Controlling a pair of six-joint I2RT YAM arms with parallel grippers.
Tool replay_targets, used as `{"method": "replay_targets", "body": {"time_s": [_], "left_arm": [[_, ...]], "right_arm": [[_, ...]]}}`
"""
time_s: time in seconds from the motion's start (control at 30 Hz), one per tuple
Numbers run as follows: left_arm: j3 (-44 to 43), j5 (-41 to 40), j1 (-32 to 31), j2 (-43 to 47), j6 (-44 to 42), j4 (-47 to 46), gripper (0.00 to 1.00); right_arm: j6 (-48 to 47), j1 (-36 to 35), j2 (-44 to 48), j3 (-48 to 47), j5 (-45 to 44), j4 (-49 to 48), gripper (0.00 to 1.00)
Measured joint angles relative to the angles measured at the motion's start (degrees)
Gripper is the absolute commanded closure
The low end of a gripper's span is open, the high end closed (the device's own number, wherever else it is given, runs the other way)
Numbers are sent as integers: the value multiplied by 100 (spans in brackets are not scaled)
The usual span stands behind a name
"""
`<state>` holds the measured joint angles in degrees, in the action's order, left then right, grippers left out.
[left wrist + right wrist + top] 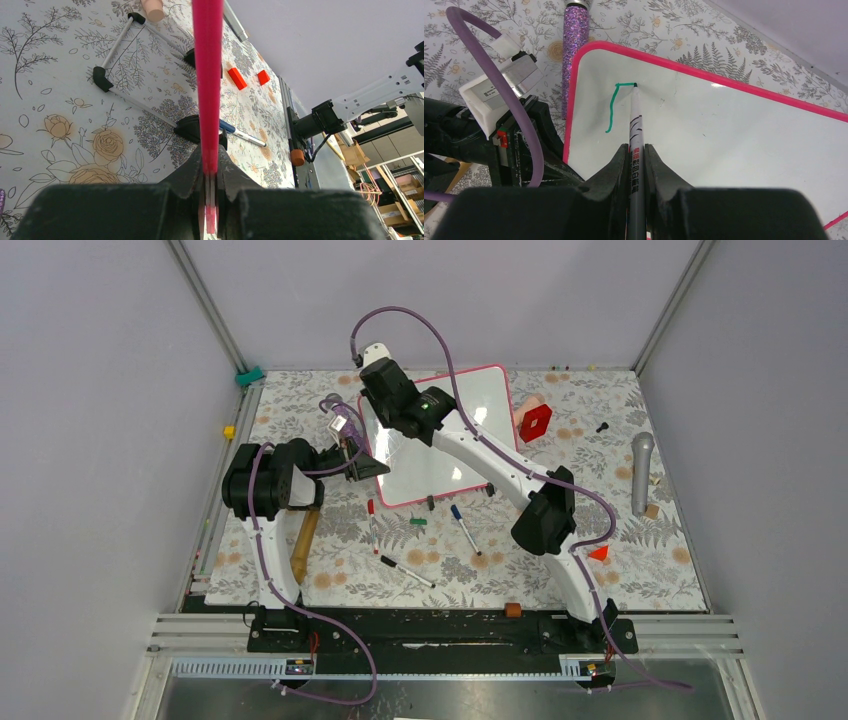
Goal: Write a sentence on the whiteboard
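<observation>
The top external camera looks down from above and behind the arm bases over the table (660, 540). Close behind the left gripper (210, 167), one wrist camera faces ahead along the edge of the whiteboard (208, 75); behind the right gripper (636, 152), the other faces its surface. All three share the whiteboard.

Whiteboard (483, 400) (724, 130): glossy white, rounded corners, thin pink-red frame, set askew at far centre of floral worktop (650, 550). Frame seen edge-on (207, 75) from left wrist. Sentence (612, 107) barely begun: one green stroke, long near-upright line hooked at top, drawn near rounded corner.
</observation>
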<state>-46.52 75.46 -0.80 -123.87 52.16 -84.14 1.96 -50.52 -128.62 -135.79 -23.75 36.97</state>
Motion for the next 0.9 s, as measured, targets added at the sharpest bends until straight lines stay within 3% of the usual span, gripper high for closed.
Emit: {"method": "replay_targets", "body": {"time_s": [0.9], "left_arm": [[-26,0,0,-2,44,37,100]], "right_arm": [[-81,0,140,282,-179,133,100]]}}
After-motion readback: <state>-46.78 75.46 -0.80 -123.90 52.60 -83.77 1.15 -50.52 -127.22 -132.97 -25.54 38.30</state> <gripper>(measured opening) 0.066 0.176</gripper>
